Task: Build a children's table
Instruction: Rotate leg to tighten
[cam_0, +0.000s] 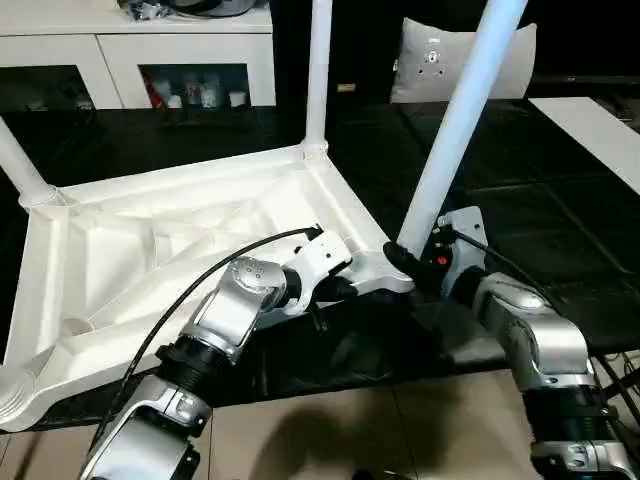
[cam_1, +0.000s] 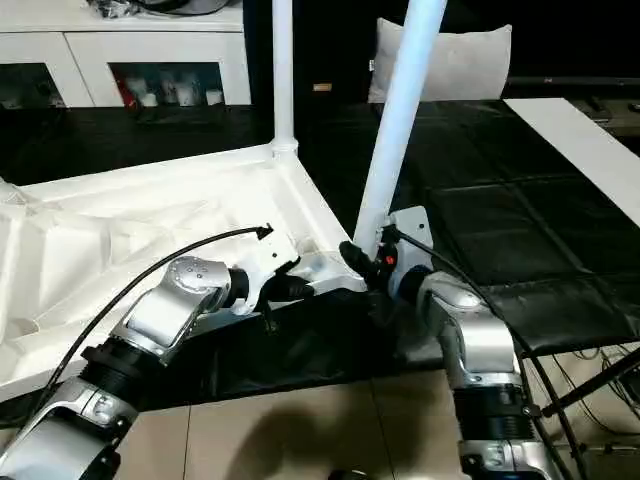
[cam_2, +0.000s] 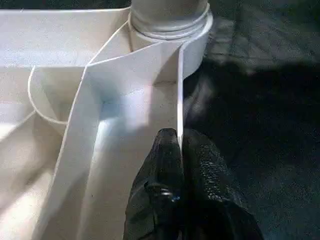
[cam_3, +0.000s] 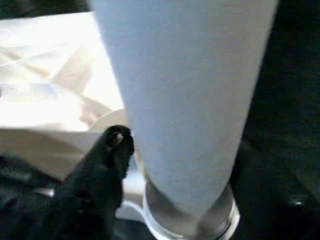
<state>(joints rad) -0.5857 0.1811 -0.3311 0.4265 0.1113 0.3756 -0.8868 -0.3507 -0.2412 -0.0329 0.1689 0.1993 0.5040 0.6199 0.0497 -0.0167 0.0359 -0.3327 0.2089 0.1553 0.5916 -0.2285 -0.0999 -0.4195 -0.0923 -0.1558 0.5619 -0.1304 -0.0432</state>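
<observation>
The children's table lies upside down on the black work table, its white tabletop (cam_0: 150, 240) showing its ribbed underside. Legs stand in the far right socket (cam_0: 318, 70) and the far left socket (cam_0: 20, 165). A third leg (cam_0: 460, 120) leans out of the near right corner socket (cam_2: 170, 20). My left gripper (cam_0: 335, 290) is shut on the tabletop's thin rim (cam_2: 179, 100) just short of that socket. My right gripper (cam_0: 412, 258) is open astride the leaning leg's base (cam_3: 190, 100). One black finger (cam_3: 115, 150) stands beside the base, and the other is hidden behind the leg.
A white cabinet (cam_0: 130, 60) with glass doors stands at the back left. A grey cushion (cam_0: 440, 65) is behind the leaning leg and a white board (cam_0: 590, 130) lies at the far right. The black work table (cam_0: 560, 220) ends just before my arms, above tiled floor (cam_0: 350, 430).
</observation>
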